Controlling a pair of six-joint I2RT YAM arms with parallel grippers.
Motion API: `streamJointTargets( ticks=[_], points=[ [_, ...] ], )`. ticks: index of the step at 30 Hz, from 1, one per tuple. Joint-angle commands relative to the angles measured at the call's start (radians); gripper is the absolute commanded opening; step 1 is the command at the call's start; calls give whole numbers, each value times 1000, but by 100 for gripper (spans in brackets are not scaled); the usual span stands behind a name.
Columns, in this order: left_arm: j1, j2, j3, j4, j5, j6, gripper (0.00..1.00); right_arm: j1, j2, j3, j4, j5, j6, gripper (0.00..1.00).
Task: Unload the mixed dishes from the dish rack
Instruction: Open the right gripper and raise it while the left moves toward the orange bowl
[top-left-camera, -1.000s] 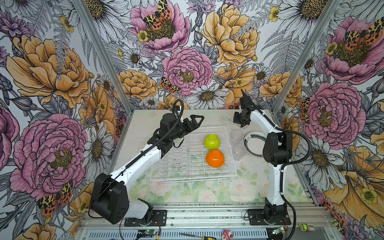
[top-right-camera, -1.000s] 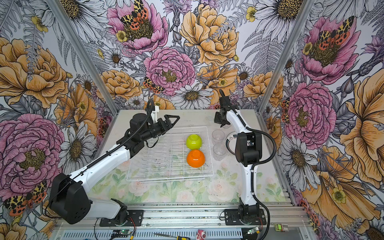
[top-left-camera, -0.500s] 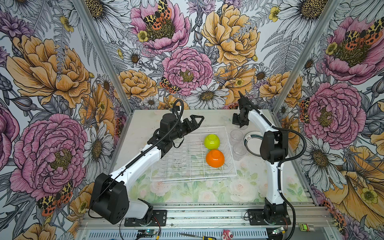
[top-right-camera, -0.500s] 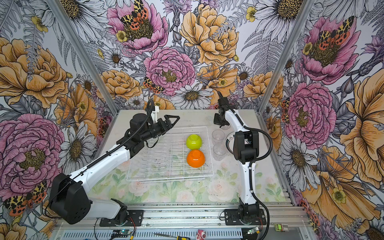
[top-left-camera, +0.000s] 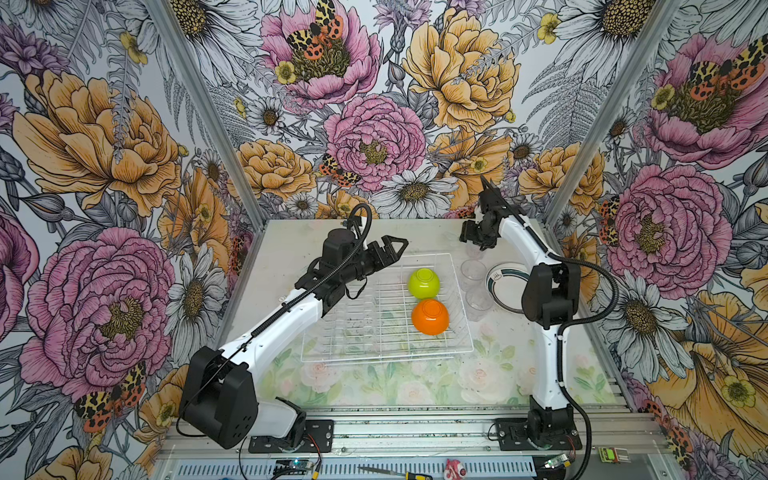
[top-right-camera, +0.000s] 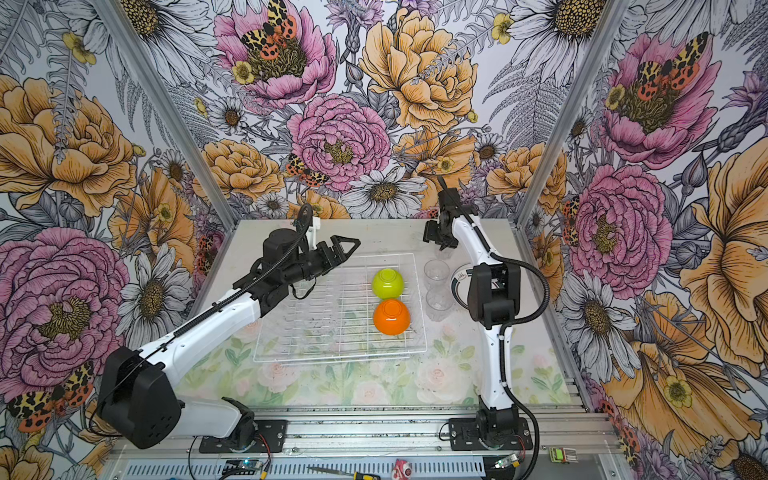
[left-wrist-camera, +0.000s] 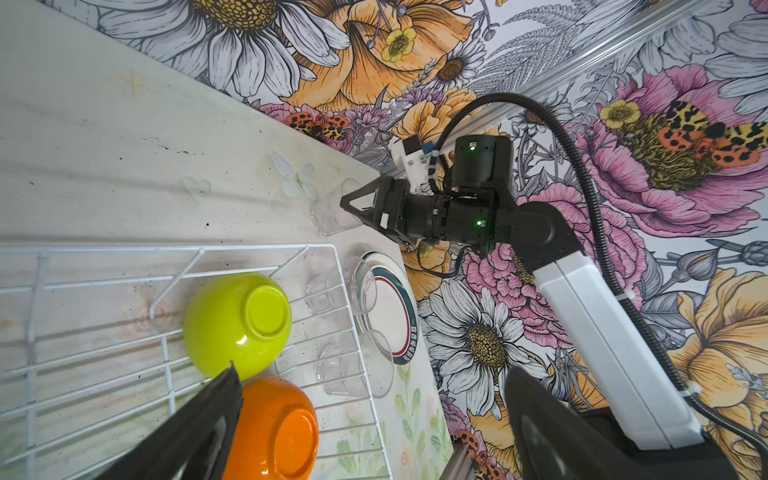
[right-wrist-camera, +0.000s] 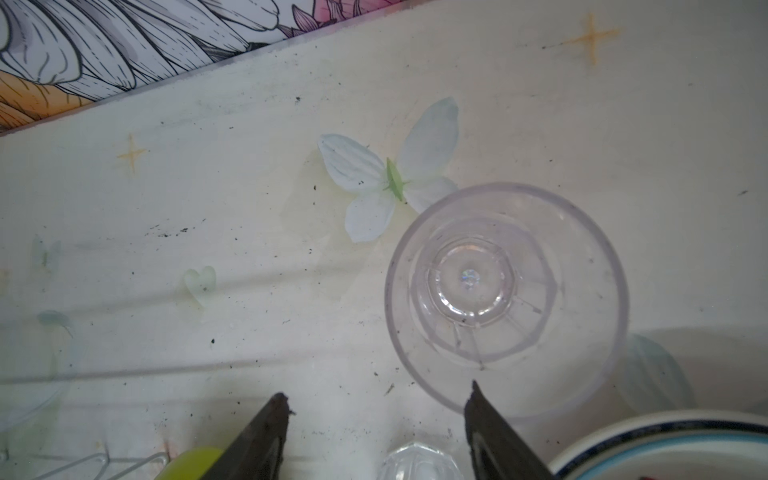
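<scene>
The white wire dish rack (top-left-camera: 386, 357) lies mid-table in both top views. In it a lime-green bowl (top-left-camera: 423, 283) and an orange bowl (top-left-camera: 430, 316) sit upside down. Two clear tumblers (top-left-camera: 473, 270) (top-left-camera: 478, 301) and a banded plate (top-left-camera: 500, 276) stand on the table right of the rack. A third tumbler (right-wrist-camera: 505, 291) stands upright at the back right. My right gripper (right-wrist-camera: 377, 390) hovers open over it, one fingertip (right-wrist-camera: 478, 399) at its rim. My left gripper (top-left-camera: 397, 249) is wide open above the rack's far edge, holding nothing.
My right arm's elbow (top-left-camera: 548, 291) covers part of the plate. The back wall (top-left-camera: 415, 199) is close behind my right gripper. Bare tabletop (top-left-camera: 415, 386) lies in front of the rack, toward the arm bases.
My right gripper has gone from shut to open, letting go of the tumbler at the back right. The left arm has dipped slightly.
</scene>
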Motion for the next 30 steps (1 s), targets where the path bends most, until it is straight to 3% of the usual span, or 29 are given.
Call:
streamJointTargets(
  ticks=[1, 15, 23, 30],
  points=[
    [-18, -7, 32, -88, -48, 83, 99, -7, -92, 39, 3, -51, 10, 73],
    [-94, 76, 97, -232, -116, 218, 99, -3, -273, -34, 25, -85, 38, 77],
    [-180, 175, 168, -271, -125, 249, 99, -5, -563, -402, 185, -94, 37, 77],
    [-272, 281, 233, -352, -229, 301, 99, -8, -876, -767, 335, -118, 14, 78]
  ],
)
